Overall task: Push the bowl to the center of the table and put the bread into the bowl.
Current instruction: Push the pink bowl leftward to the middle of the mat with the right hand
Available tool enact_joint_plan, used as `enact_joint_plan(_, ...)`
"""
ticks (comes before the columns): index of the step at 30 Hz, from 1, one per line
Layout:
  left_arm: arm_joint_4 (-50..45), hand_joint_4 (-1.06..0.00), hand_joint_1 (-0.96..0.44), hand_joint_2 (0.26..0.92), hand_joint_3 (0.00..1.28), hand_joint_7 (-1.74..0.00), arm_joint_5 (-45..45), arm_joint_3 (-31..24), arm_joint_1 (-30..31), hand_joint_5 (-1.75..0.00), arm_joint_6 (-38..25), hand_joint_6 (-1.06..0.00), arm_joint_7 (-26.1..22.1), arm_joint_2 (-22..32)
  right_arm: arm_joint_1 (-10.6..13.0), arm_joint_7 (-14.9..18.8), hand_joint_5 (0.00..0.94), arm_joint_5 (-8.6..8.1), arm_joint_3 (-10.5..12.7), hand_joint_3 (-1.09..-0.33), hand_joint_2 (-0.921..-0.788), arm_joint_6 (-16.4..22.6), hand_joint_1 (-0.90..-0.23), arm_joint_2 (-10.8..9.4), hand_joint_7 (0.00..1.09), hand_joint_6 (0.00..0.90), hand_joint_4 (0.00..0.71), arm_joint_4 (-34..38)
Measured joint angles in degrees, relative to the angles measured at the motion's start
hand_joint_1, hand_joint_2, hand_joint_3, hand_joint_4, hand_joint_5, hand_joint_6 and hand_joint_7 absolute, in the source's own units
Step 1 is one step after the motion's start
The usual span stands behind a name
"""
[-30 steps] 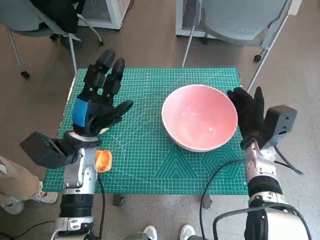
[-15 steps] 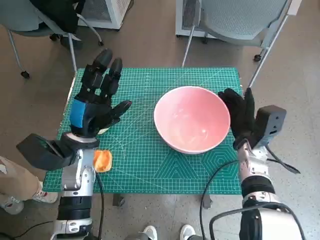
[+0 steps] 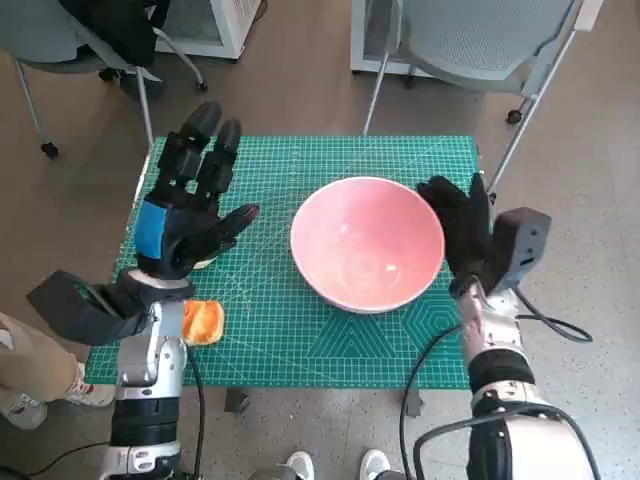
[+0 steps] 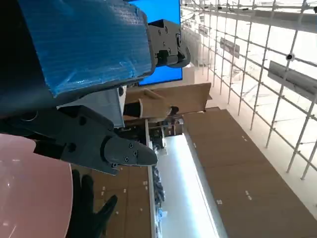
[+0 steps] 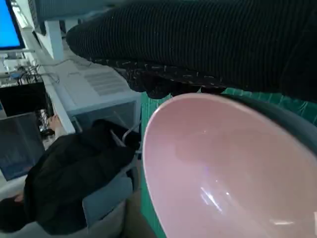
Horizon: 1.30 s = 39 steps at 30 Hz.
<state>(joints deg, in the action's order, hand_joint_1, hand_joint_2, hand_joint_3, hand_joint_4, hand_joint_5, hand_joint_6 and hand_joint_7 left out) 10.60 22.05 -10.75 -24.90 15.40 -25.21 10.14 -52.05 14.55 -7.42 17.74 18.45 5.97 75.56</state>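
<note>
Bowl (image 3: 367, 243), pink, sits on the green mat (image 3: 290, 330) of the worktop, with the right robot hand (image 3: 458, 230) flat against its rim, grasping nothing. Bread (image 3: 202, 322) lies near the mat's corner, beneath the left robot hand (image 3: 190, 205), which hovers released, fingers spread.

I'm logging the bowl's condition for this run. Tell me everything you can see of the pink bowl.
The pink bowl is round and deep, with a smooth glossy inside that catches highlights and a paler rim; it looks like glazed ceramic or plastic. It stands upright and empty on the green cutting mat, near the mat's middle, slightly toward the robot's right. The gloved right hand lies flat against its outer wall on that side. The bread lies apart from it near the mat's left edge, and the left hand is not touching it.
</note>
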Motion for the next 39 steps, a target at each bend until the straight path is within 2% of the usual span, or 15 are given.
enact_joint_plan(16,-2.54,-0.09,-0.36,0.921,0.24,-0.49,-0.4,-0.14,0.94,0.0,-0.57,0.0,1.42,0.8,-1.17,0.13,0.002,0.87,-0.62,-0.842,-0.921,-0.01,-0.636,-2.26,0.06,0.109,0.045,0.0)
enact_joint_plan(23,-2.89,-0.09,-0.36,0.921,0.25,-0.51,-1.15,-0.19,1.13,0.0,-0.78,0.0,2.14,0.79,-1.4,0.92,0.0,0.88,-0.73,-0.863,-0.921,-0.01,-0.621,-2.97,0.05,0.093,0.021,0.0)
enact_joint_plan(39,-3.19,-0.09,-0.36,0.921,0.25,-0.54,-1.3,-0.22,1.39,0.0,-0.87,0.0,2.79,0.79,-1.48,1.6,0.007,1.05,-1.36,-0.866,-0.921,-0.03,-0.628,-4.18,0.05,0.092,0.029,0.0)
